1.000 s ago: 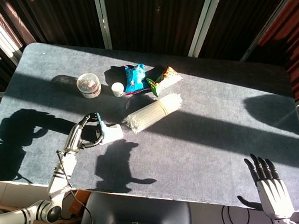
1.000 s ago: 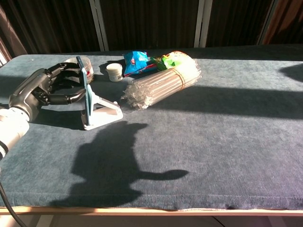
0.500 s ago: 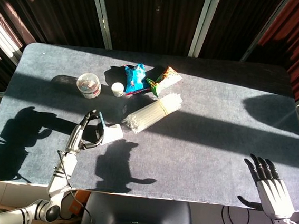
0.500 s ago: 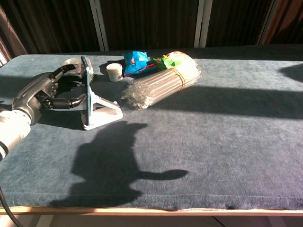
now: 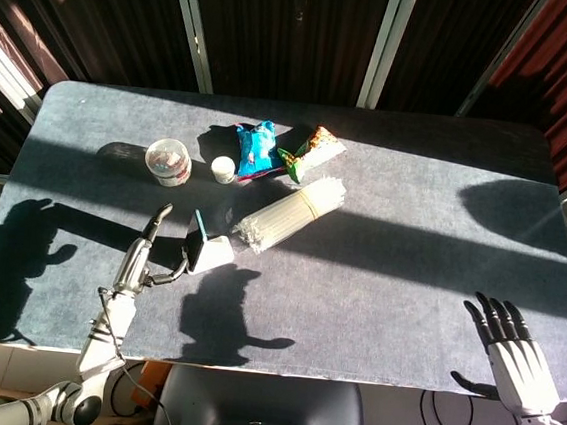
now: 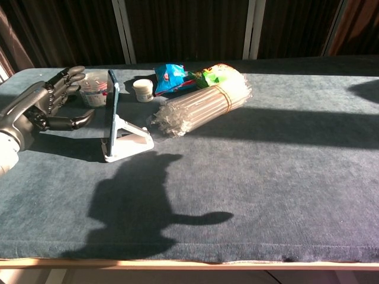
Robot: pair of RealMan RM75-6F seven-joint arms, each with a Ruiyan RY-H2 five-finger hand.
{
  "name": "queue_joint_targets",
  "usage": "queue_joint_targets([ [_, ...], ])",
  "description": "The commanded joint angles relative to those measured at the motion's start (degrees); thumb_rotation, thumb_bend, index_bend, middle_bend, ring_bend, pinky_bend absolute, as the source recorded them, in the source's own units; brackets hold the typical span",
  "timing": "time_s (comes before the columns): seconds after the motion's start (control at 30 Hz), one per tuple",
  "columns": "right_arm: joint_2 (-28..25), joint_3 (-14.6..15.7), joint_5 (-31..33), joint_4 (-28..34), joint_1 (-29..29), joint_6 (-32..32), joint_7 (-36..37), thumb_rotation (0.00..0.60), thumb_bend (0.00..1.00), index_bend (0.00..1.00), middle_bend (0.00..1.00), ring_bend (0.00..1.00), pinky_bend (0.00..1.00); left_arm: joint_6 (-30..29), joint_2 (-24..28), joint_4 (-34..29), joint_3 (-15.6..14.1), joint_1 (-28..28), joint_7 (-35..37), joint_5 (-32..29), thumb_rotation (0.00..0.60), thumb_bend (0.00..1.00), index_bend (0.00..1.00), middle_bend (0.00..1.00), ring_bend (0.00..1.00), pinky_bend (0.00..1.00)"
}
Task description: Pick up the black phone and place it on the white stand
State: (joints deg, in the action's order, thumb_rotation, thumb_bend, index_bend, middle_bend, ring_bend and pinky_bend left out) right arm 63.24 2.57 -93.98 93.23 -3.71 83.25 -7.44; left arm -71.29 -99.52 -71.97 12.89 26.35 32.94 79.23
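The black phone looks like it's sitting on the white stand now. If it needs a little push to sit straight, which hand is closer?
The left hand. It is open just beside the black phone on the white stand; the right hand is at the table's near right corner.

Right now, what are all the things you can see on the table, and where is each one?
Phone: one, black, standing nearly upright on the stand, left part of the table.
Stand: one, white, under the phone.
Straw bundle: one, clear, right of the stand.
Snack bags: two, blue and orange-green, behind the straws.
Small jar: one, white, left of the blue bag.
Clear tub: one, far left.
Table: one, grey-blue.
Left hand: open, apart from the phone.
Right hand: open, at the near right edge.
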Motion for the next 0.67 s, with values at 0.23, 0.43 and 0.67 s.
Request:
queue_joint_targets([
  [0.23, 0.23, -0.19, 0.65, -0.02, 0.24, 0.02, -0.76, 0.6, 0.24, 0.0, 0.0, 0.0, 0.0, -3.15, 24.66, -9.07, -11.97, -9.38, -13.97, 5.67, 0.6, 0.35, 0.0, 0.0, 0.0, 0.02],
  [0.43, 1.55, -0.85, 1.74, 0.32, -0.21, -0.92, -3.3, 0.6, 0.24, 0.0, 0.0, 0.0, 0.0, -6.7, 30.09, -14.4, -14.79, -14.52, -29.57, 3.14, 0.6, 0.36, 0.0, 0.0, 0.0, 0.0],
  [0.67, 2.54, -1.21, 2.95, 0.35, -0.64, -2.15, -5.83, 0.6, 0.24, 0.0, 0.0, 0.0, 0.0, -12.82, 29.4, -13.76, -13.12, -16.46, -28.98, 5.62, 0.6, 0.36, 0.0, 0.0, 0.0, 0.0],
])
